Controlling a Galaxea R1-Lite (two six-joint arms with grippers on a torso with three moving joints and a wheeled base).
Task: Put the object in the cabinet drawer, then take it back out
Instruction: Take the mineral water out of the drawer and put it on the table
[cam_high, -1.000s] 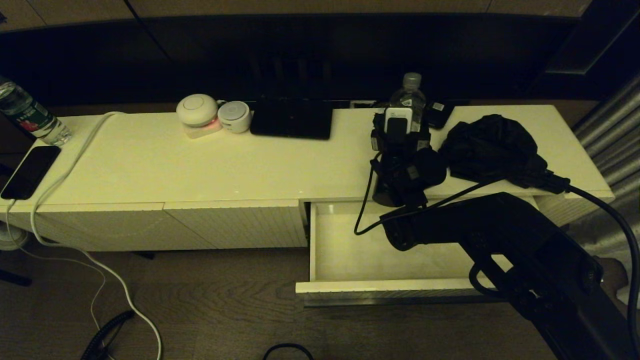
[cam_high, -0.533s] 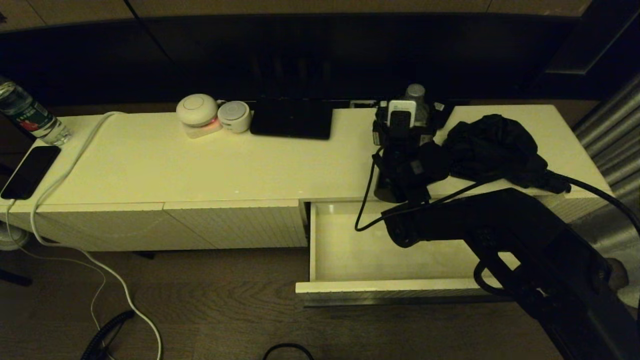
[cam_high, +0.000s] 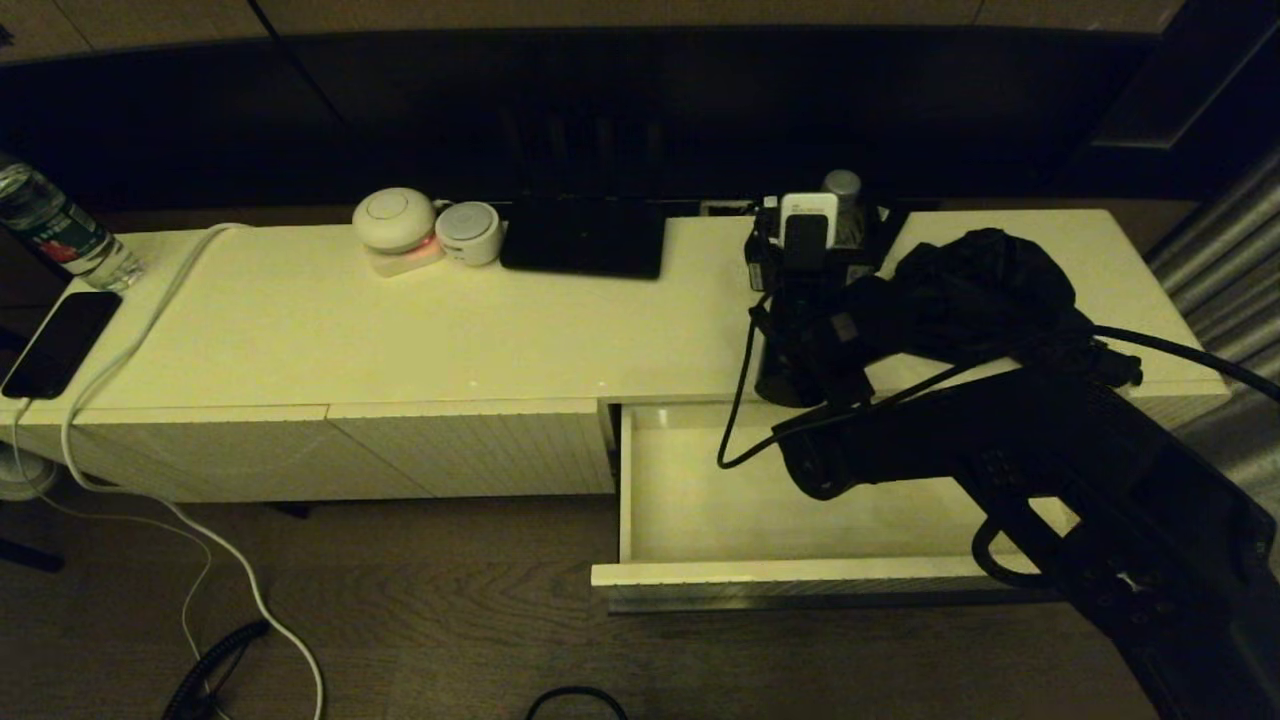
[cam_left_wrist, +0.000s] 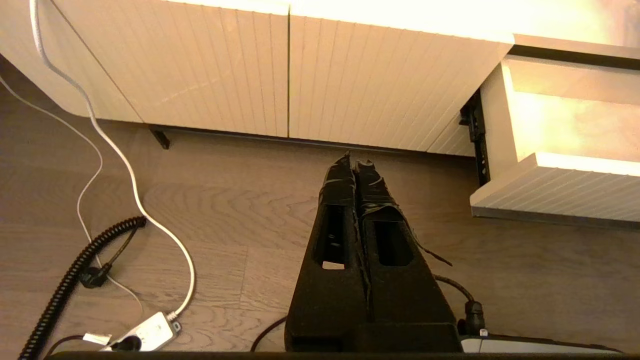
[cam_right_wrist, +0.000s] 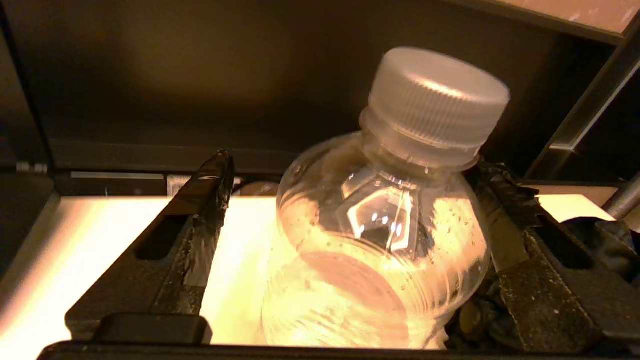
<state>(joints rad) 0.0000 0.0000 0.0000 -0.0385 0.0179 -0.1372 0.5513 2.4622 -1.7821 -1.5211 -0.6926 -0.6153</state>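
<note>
Since a second ago the right pincer (cam_high: 815, 235) has opened wider around the water bottle (cam_right_wrist: 380, 225) over the cabinet (cam_high: 400, 330), beside a black bag (cam_high: 985, 290). Its fingers (cam_right_wrist: 200, 210) stand wide; one seems to touch the bottle, the other is apart. Only the cap shows from the head. The cabinet drawer (cam_high: 770, 575) stands open. The left pincer (cam_left_wrist: 355, 167), closed and empty, hangs above the floor.
</note>
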